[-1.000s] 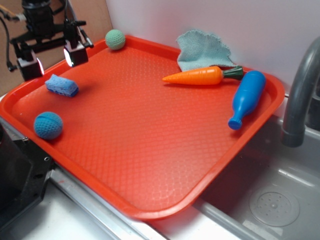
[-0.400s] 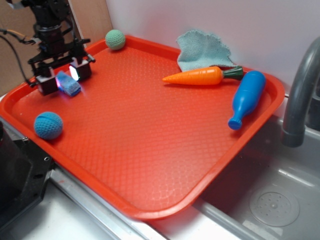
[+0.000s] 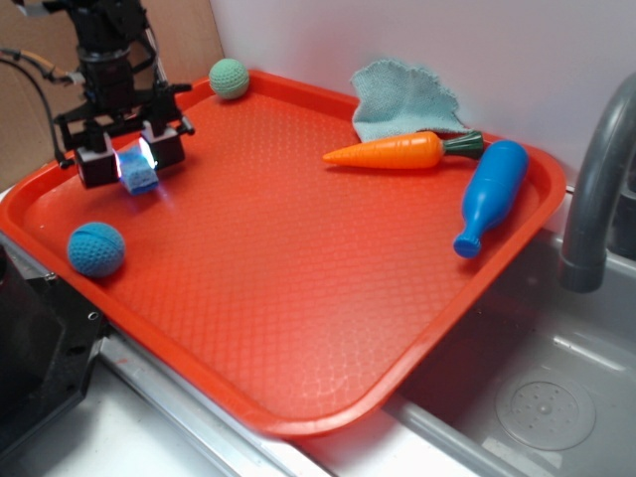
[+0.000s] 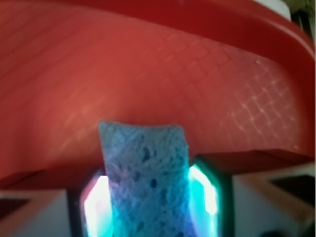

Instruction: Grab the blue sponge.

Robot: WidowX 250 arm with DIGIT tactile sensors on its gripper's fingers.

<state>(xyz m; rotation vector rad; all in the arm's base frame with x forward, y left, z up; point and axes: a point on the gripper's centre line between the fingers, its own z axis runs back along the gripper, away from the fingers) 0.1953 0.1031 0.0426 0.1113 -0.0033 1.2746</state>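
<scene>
The blue sponge (image 3: 139,171) lies at the far left of the red tray (image 3: 298,258), between the two fingers of my gripper (image 3: 131,164). From the wrist, the porous blue sponge (image 4: 145,163) fills the gap, and both glowing pads touch its long sides. My gripper (image 4: 148,210) is shut on the sponge, low over the tray floor (image 4: 173,74). The sponge's near end is hidden below the frame edge.
A blue knitted ball (image 3: 96,248) sits just in front of the gripper, a green knitted ball (image 3: 229,78) behind it. A pale teal cloth (image 3: 402,99), a toy carrot (image 3: 397,151) and a blue pin (image 3: 490,194) lie at the far right. Sink and faucet (image 3: 596,179) flank the tray.
The gripper came down from above the tray's left rim onto the sponge. Its fingers now straddle and touch the sponge, which has turned slightly.
</scene>
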